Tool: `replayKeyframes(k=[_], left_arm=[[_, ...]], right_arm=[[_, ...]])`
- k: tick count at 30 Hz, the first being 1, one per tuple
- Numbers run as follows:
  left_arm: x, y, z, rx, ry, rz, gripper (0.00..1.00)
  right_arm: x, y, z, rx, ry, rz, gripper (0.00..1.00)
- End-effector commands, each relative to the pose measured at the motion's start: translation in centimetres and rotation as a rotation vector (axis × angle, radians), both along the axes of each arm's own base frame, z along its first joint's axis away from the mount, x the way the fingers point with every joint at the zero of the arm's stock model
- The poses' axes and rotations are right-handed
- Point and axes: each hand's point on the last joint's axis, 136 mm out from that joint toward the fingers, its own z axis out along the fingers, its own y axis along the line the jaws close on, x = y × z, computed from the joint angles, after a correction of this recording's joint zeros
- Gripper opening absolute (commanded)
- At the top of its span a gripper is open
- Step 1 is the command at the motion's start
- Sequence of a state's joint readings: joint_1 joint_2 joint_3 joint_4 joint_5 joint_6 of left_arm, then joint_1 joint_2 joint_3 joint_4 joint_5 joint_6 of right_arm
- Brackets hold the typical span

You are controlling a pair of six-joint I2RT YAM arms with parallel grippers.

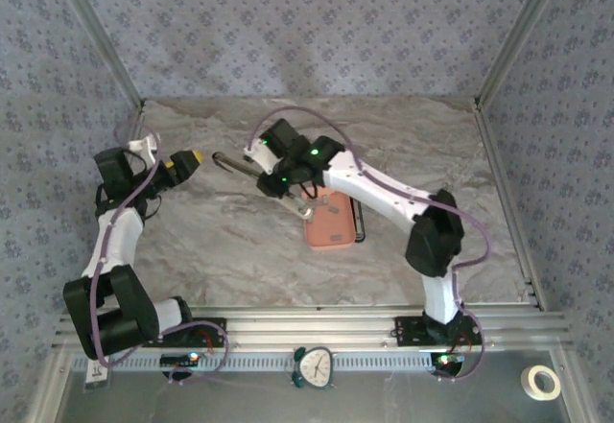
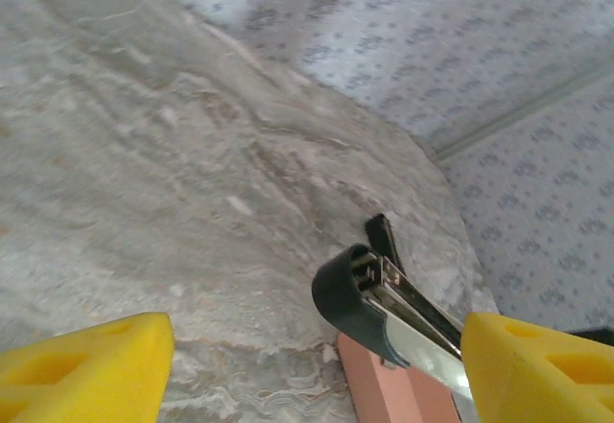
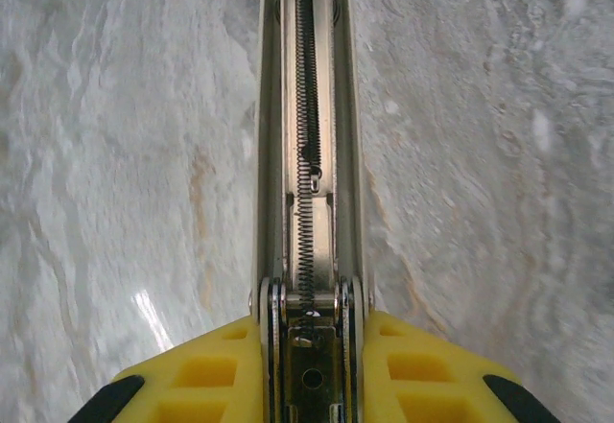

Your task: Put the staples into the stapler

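So the right gripper (image 3: 307,332) is clamped tight on the long silver-and-black metal stapler (image 3: 307,135), holding it over the middle of the grey marbled table (image 1: 221,250) with the nose aimed at the left edge. The channel and spring are exposed, I'd guess so staples can drop straight in. Near that nose the left gripper (image 2: 312,337) has its 2 yellow fingers (image 2: 86,365) spread, nothing in them. A flat salmon-pink rectangular tray (image 1: 331,226) lies mid-table; staples too small to make out
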State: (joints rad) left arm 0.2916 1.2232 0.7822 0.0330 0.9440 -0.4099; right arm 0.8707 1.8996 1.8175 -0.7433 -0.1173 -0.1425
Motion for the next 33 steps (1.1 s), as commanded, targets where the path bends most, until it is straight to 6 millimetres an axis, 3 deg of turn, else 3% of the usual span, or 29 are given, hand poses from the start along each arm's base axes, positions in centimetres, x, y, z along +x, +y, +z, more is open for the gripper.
replayKeyframes(k=[1,9,14,18,33], left_arm=[[-1.8,-3.3,3.7,0.089,-0.246,-0.203,0.78],[-6.9,-8.2,4.4,0.329,-0.539,-0.528,0.75],[-9.9,-10.8,3.2,0.402,-0.649,-0.728,0.71],[-10.2,-11.6,2.8,0.448,-0.714,-0.782,0.71],[-11.3,-14.2,1.4,0.475,-0.758,-0.927,0.70]], right_arm=[[-1.1,-3.0,3.3,0.000,-0.094,0.137,0.00],[-2.4,-9.6,4.7,-0.008,-0.102,0.261,0.00],[-3.6,-11.4,4.4,-0.032,-0.123,0.357,0.00],[-4.9,-11.5,4.7,-0.019,-0.137,0.433,0.00],[-6.6,-10.1,5.3,0.009,-0.219,0.577,0.00]])
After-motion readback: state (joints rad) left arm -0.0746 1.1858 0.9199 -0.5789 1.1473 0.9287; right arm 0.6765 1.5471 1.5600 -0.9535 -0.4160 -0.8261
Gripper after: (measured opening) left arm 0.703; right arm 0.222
